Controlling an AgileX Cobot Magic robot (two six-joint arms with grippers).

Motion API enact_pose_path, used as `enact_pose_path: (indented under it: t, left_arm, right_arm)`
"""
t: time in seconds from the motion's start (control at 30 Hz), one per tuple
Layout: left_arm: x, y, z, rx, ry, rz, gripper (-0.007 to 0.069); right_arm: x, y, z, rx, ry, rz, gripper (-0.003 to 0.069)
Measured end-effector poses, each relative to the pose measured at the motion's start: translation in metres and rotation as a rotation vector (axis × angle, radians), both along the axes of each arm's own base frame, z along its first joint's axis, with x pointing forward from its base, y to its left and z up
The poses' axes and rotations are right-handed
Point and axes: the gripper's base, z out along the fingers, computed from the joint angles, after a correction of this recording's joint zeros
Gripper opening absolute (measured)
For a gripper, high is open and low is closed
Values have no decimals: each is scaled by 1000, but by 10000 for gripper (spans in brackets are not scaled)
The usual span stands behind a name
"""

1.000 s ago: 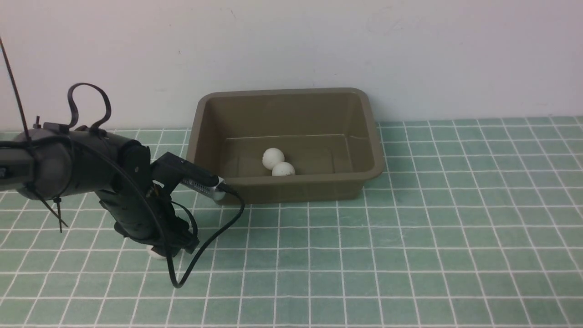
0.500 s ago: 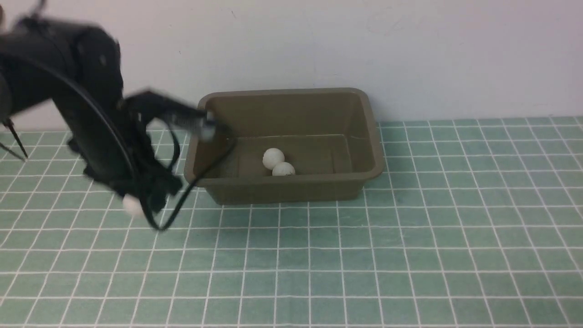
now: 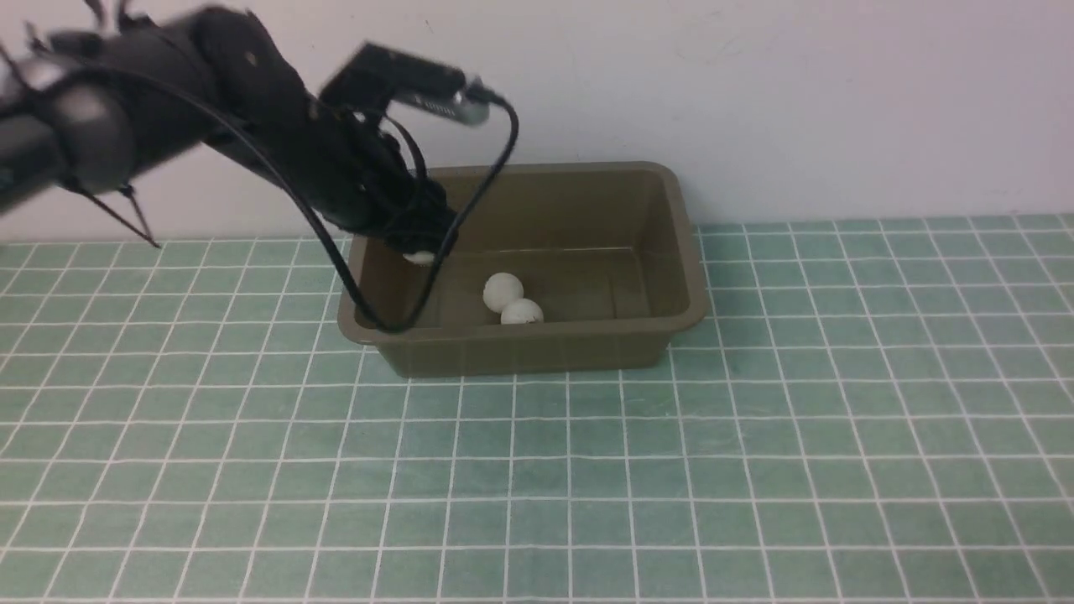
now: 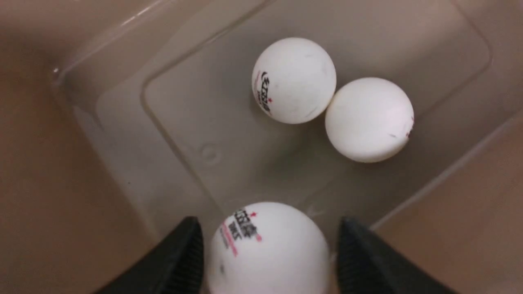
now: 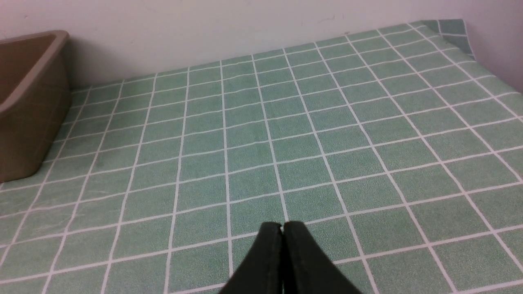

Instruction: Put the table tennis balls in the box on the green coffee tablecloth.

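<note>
Hanging over the box [image 3: 686,252] to drop the last ball [image 4: 269,251], your left claw [image 3: 419,245] flanked it; pinching or freed, I couldn't tell.

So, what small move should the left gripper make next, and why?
Probably open the left gripper fully, without shifting it sideways. The third ball sits between its fingers above the floor of the box, near the two balls already inside, so it should simply drop in.
</note>
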Motion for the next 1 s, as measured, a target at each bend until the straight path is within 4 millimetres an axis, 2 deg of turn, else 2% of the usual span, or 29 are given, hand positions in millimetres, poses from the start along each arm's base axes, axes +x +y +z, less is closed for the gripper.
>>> enact_pose_path:
  t: [0.27, 0.43, 0.53, 0.63, 0.7, 0.73, 0.8, 0.87, 1.0]
  left_arm:
    - [2, 0, 1, -5, -25, 10, 497]
    - [1, 0, 9, -9, -41, 8, 508]
    - [-6, 1, 31, -27, -62, 15, 447]
    - [-23, 5, 75, -44, -115, 11, 301]
    - [-38, 9, 103, -29, -149, -10, 174]
    - [-48, 12, 118, -18, -168, -22, 94]
    - [-72, 18, 145, 22, -162, -54, 17]
    - [-86, 22, 158, 39, -146, -57, -1]
    - [-98, 26, 168, 48, -152, -49, -4]
  right_arm:
    - [0, 0, 0, 0, 0, 0, -10]
    - [0, 0, 0, 0, 0, 0, -10]
    - [0, 0, 0, 0, 0, 0, -10]
    - [0, 0, 0, 0, 0, 0, -10]
    - [0, 0, 0, 0, 0, 0, -10]
    - [0, 0, 0, 0, 0, 0, -10]
    - [0, 0, 0, 0, 0, 0, -10]
    - [0, 0, 0, 0, 0, 0, -10]
    - [0, 0, 0, 0, 0, 0, -10]
